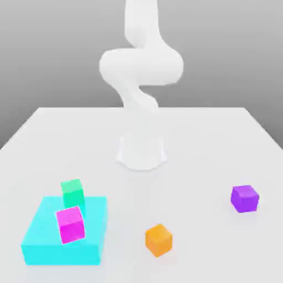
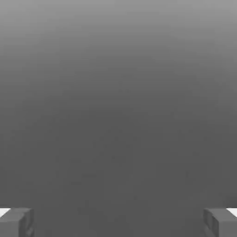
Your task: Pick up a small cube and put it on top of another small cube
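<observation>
Jaws: your gripper [image 2: 118, 222] stands wide open, holding nothing | Purple cube [image 1: 244, 198]: on the table [image 1: 210, 143], far toward the exterior view's right | Green cube [image 1: 72, 193]: opposite side, touching the cyan block [image 1: 50, 243] | Judgement: reach for purple first.

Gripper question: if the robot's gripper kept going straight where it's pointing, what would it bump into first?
Probably nothing nearby. Between the open gripper fingers, the hand view holds plain grey background, with no cube in that line. How far the free way goes is unclear.
</observation>
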Motion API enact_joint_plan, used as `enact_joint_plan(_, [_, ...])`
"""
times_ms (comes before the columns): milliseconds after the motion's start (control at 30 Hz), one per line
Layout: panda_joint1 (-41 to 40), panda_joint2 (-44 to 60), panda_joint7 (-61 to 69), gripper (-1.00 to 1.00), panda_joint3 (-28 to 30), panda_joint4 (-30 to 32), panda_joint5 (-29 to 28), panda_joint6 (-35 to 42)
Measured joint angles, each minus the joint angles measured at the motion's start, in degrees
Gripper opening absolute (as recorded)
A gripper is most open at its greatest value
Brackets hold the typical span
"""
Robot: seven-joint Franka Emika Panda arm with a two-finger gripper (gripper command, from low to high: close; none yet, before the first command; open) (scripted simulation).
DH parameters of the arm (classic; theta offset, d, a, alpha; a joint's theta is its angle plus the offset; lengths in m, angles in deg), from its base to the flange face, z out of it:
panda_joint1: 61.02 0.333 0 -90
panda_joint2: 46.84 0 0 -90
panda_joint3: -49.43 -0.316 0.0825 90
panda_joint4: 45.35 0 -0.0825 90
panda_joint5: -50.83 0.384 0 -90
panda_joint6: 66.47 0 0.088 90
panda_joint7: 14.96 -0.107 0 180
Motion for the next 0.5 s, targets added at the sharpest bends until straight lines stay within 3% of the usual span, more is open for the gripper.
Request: enact_joint_plan(500, [23.55, 28.11, 32.37, 0.0, -5.91, 15.99, 3.68, -17.52])
